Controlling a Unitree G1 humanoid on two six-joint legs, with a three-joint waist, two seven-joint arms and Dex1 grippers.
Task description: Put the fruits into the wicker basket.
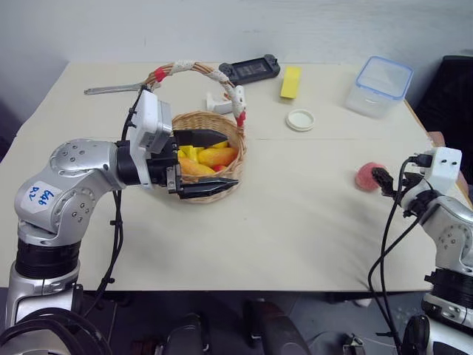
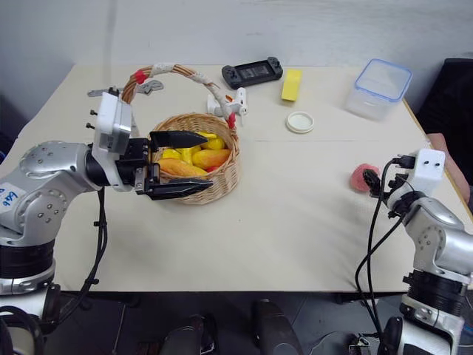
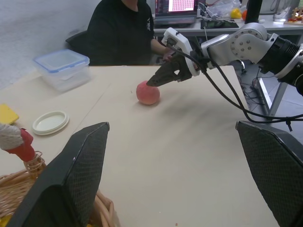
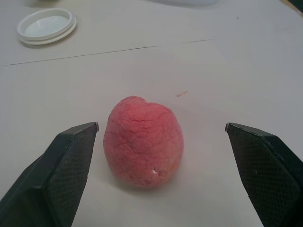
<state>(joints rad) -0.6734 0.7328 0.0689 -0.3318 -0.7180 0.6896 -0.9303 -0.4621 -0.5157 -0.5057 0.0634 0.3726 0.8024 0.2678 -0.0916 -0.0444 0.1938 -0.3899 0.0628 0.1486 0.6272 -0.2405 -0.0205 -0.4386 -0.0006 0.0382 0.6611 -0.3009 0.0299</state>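
The wicker basket (image 1: 222, 194) stands left of centre on the table, its cloth-wrapped handle arching over it. Inside lie a yellow fruit with a red end (image 1: 219, 156) and yellow bananas. My left gripper (image 1: 231, 159) hovers level over the basket's rim, open, with nothing between its fingers. The pink peach (image 4: 143, 142) sits on the table at the right, also seen as the peach (image 1: 366, 176). My right gripper (image 4: 162, 126) is open right in front of it, one finger at each side, not touching it.
A clear box with a blue-rimmed lid (image 1: 379, 85) stands at the back right. A white round lid (image 1: 300, 120), a yellow block (image 1: 291, 81), a black controller (image 1: 250, 69) and a metal tool (image 1: 111, 89) lie along the back. A person in black (image 3: 124, 33) sits beyond the table.
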